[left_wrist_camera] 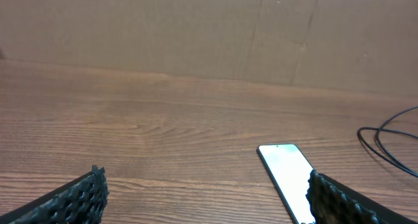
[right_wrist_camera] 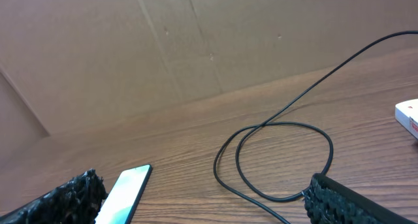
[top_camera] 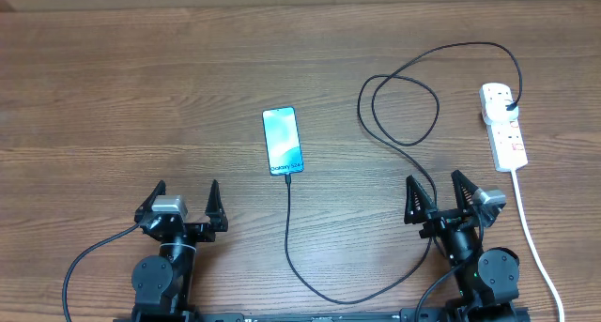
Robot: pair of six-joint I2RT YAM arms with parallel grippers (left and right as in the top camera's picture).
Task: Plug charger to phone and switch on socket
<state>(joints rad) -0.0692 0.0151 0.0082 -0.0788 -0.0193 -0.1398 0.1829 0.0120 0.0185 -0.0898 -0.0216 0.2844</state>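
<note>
1. Both tools sit closest to the overhead camera, at the near edge of the tabletop point(top_camera: 141, 97). The left tool point(top_camera: 187, 187) and right tool point(top_camera: 434, 179) each have their jaws spread wide with nothing between them.
2. Farther out, roughly between the two arms, the phone point(top_camera: 283, 141) lies flat with its screen up and lit light blue.
3. Then the charger cable point(top_camera: 288, 230): its small tip sits right at the phone's near end, though I can't tell if it's pushed fully in. It runs toward the arms, curves right, passes the right tool and makes a big loop. It ends in a black plug point(top_camera: 510, 104) seated in the socket point(top_camera: 505, 134).
4. That socket is the white strip over on the right, and its white cord point(top_camera: 531, 230) trails back past the right arm.
5. Only the overhead view shows the whole cable run and the plug.
   - The left wrist view gets the phone, screen washed out to white, beside one of its fingers point(left_wrist_camera: 353, 201), plus a sliver of cable at the edge.
   - The right wrist view gets the loop, the phone's end, one socket corner and a cardboard wall point(right_wrist_camera: 196, 48).
6. Writing: the dark line on the screen looks like "Galaxy S24+", but it's tiny. The red print on the socket is unreadable, and so is the switch position.
</note>
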